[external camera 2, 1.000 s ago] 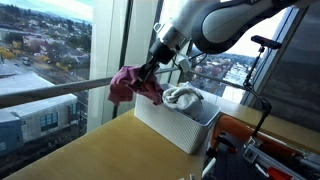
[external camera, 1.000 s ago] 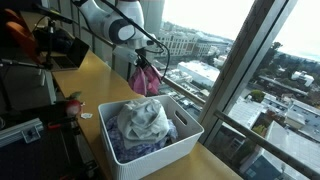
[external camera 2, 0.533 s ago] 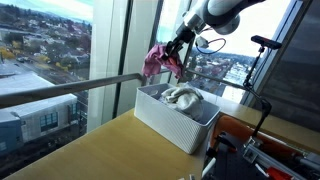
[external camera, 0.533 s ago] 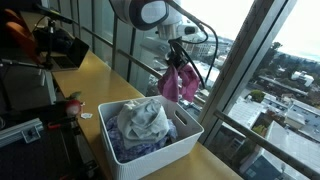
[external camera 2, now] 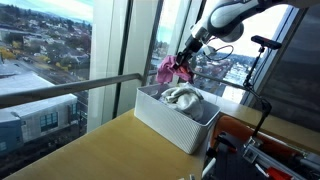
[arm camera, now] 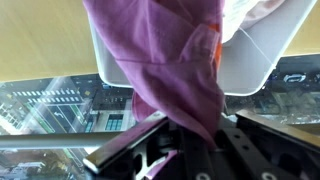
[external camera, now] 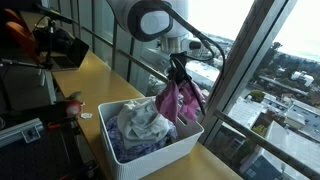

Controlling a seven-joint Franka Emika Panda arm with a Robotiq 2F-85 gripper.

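end effector (external camera: 178,64): clenched on pink cloth (external camera: 177,100)
change: swung along window, off bench (external camera: 100,72), now over white basket (external camera: 150,158)
cloth: hangs above laundry (external camera: 140,120) (not touching yet, afaict)

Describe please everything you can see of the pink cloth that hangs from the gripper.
The pink cloth is soft, thin-looking fabric, magenta-pink, with an orange-red patch that shows in the wrist view. It is crumpled and hangs in loose folds, pinched at its top by the shut gripper. It hangs by the window, over the far end of the white basket. Only the gripper clearly touches it; whether its lower end meets the basket cannot be told.
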